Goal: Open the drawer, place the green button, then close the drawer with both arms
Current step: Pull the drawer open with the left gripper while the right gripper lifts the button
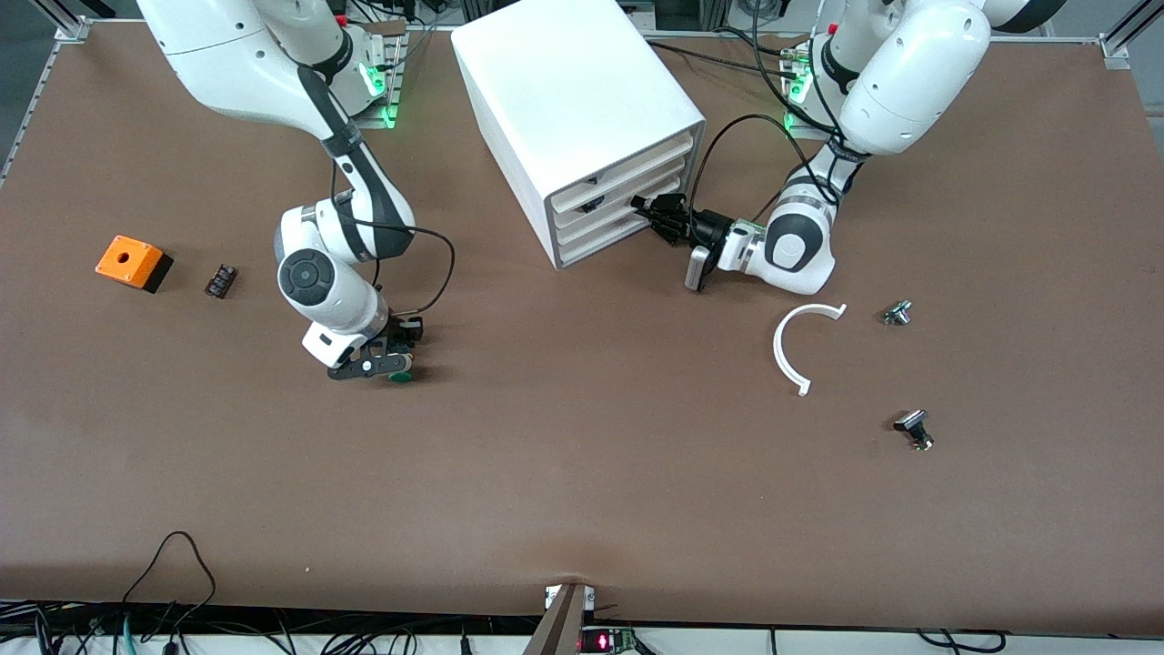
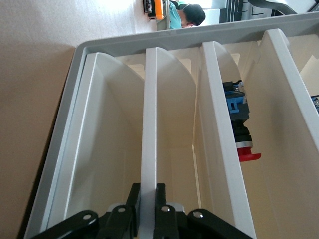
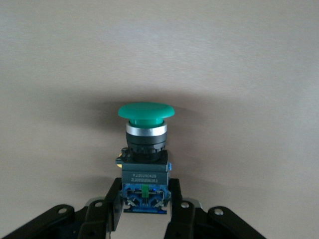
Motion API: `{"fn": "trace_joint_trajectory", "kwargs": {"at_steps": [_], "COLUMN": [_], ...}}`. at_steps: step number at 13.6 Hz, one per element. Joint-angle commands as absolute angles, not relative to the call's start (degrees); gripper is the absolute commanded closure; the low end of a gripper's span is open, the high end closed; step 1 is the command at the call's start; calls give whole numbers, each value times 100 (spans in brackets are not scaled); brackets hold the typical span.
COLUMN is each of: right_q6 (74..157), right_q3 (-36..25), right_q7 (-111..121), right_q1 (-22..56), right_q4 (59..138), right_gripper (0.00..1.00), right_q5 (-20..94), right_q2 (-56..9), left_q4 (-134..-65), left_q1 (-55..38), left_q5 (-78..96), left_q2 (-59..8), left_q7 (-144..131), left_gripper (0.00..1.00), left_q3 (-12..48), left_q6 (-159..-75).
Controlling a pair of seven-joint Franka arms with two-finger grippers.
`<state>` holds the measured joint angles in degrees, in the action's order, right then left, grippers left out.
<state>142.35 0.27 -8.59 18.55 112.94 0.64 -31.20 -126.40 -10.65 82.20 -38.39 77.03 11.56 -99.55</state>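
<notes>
R gripper (image 1: 386, 362), low over the table (image 1: 582, 473) toward the R arm's end, is clamped on the button (image 3: 145, 149) by its black/blue square body, w/ smooth green dome cap and metal collar sticking out past the fingertips; keep the squeeze on the flat body sides, lift straight. L gripper (image 1: 657, 216) pinches the thin front edge of the drawer (image 2: 149, 139) on the glossy white cabinet (image 1: 573, 100); judged best pulled straight out, level, no twist.
</notes>
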Motion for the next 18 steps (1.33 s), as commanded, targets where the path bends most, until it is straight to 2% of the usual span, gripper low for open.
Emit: {"fn": "trace_joint_trajectory", "kwargs": {"at_steps": [1,5,10,13,18], "right_q6": [14265,14265,14151,13143,12306], "right_q3": [9,26,26,26,35], "right_q7": [-827,-932,-1237,-1800,-3547], "right_q1": [1899,1942,2214,2478,3136], "right_q4": [11206,10873,10250,9118,7614], "right_gripper": [100,100,100,100,100], "right_q5": [141,149,158,158,149], "right_q2": [-3024,-2971,-2988,-3330,-3954], "left_q4": [-12815,-12385,-11322,-10759,-10679], "left_q1": [-1028,-994,-678,-536,-501], "left_q5": [8376,8289,7332,7269,7260], "left_q2": [-3612,-3674,-3954,-4279,-4359], "left_q7": [7797,7375,6531,6434,6425], "left_gripper": [100,100,100,100,100], "left_q3": [1187,1055,870,861,853], "left_q6": [-10020,-10028,-10002,-9967,-9967]}}
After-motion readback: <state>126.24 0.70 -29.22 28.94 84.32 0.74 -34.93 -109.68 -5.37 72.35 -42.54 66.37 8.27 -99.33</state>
